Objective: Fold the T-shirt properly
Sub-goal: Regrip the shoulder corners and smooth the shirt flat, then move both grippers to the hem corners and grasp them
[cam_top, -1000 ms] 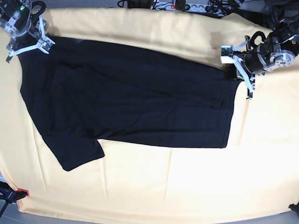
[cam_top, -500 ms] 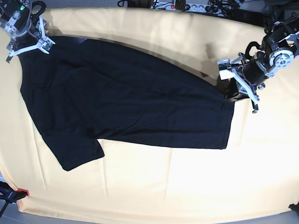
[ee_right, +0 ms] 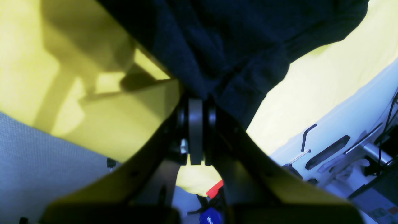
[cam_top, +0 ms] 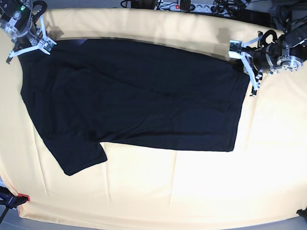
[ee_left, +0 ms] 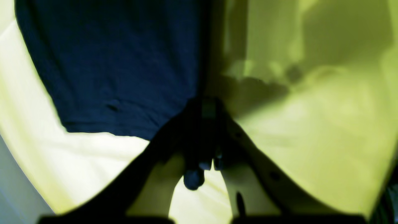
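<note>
Gripping 2 far corners of the large plain black cotton T-shirt (cam_top: 129, 98), I hold it spread flat on the pale yellow cloth (cam_top: 158, 187) covering the table. My left gripper (cam_top: 249, 67) is clamped on the hem corner near the cloth's far right corner, jaws pressed together on dark fabric. My right gripper (cam_top: 29, 44) pinches the shoulder edge at the far left corner. 1 short sleeve (cam_top: 79, 155) points toward the near edge.

Black T-shirt (cam_top: 129, 96) is spread flat across the pale yellow cloth (cam_top: 168, 191) on the counter. Right gripper (cam_top: 29, 45) sits at its top-left corner, left gripper (cam_top: 247, 69) at the top-right corner.
</note>
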Motion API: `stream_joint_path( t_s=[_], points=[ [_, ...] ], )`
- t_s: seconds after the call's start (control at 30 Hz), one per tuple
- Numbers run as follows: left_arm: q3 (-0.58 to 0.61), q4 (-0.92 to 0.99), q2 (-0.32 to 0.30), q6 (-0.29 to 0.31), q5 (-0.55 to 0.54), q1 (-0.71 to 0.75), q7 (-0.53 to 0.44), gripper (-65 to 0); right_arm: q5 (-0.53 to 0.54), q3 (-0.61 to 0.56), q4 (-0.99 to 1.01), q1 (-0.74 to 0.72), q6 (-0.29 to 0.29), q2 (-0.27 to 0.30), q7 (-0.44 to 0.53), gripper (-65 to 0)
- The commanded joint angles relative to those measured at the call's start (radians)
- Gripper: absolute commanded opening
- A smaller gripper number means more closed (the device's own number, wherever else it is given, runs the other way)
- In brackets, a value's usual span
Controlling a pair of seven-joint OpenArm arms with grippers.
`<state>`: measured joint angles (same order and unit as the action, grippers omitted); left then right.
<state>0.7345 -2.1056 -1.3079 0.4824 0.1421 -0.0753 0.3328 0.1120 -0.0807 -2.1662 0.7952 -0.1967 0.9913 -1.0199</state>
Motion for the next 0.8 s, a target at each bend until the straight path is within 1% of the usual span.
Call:
stream_joint_path(
  t_s=[0.0, 0.07, 0.17, 0.2, 0.33, 0.37, 0.43, 0.5, 0.57, 0.6, 0.63, 0.7, 0.73, 0.77],
  points=[
    [-0.009, -0.017, -0.037, 0.014, -0.008, -0.008, 0.001, -65.0, -0.016, 0.010, -0.013, 0.000, -0.008, 0.018, -0.027, -65.0],
    [-0.009, -0.030, -0.061, 0.050, -0.049, -0.008, 0.001, -65.0, -0.015, 0.010, -0.013, 0.010, -0.026, 0.020, -0.037, -65.0],
    [-0.009, -0.060, -0.091, 0.130, -0.114, -0.008, 0.001, -65.0, -0.016, 0.010, -0.013, 0.042, -0.035, 0.020, -0.037, -65.0],
    [-0.009, -0.071, -0.099, 0.147, -0.129, -0.008, 0.001, -65.0, -0.016, 0.010, -0.013, 0.055, -0.039, 0.020, -0.040, -65.0],
    [-0.009, -0.090, -0.114, 0.159, -0.159, -0.008, 0.001, -65.0, -0.016, 0.010, -0.014, 0.105, -0.039, 0.020, -0.051, -65.0],
    [-0.009, -0.090, -0.113, 0.171, -0.171, -0.008, 0.001, -65.0, -0.016, 0.010, -0.014, 0.117, -0.039, 0.020, -0.051, -65.0],
    [-0.009, -0.090, -0.113, 0.216, -0.190, -0.008, 0.001, -65.0, -0.016, 0.010, -0.014, 0.141, -0.039, 0.020, -0.051, -65.0],
    [-0.009, -0.090, -0.113, 0.216, -0.212, -0.008, 0.001, -65.0, -0.016, 0.010, -0.014, 0.143, -0.038, 0.019, -0.051, -65.0],
    [-0.009, -0.090, -0.113, 0.216, -0.230, -0.008, 0.001, -65.0, -0.016, 0.010, -0.014, 0.137, -0.012, 0.020, -0.051, -65.0],
    [-0.009, -0.090, -0.113, 0.216, -0.241, -0.008, 0.001, -65.0, -0.017, 0.010, -0.014, 0.135, 0.000, 0.020, -0.051, -62.9],
    [-0.009, -0.090, -0.113, 0.216, -0.254, -0.008, 0.004, -61.3, -0.017, 0.010, -0.014, 0.135, 0.006, 0.020, -0.051, -54.7],
    [-0.009, -0.090, -0.113, 0.216, -0.274, -0.008, 0.009, -44.5, -0.016, 0.010, -0.016, 0.135, 0.006, 0.020, -0.051, -35.3],
    [-0.009, -0.090, -0.114, 0.216, -0.278, -0.008, 0.010, -36.8, -0.016, 0.010, -0.023, 0.136, 0.006, 0.020, -0.051, -28.0],
    [-0.009, -0.090, -0.114, 0.216, -0.283, -0.008, 0.014, -30.8, -0.016, 0.010, -0.036, 0.136, 0.006, 0.020, -0.055, -25.0]
  ],
)
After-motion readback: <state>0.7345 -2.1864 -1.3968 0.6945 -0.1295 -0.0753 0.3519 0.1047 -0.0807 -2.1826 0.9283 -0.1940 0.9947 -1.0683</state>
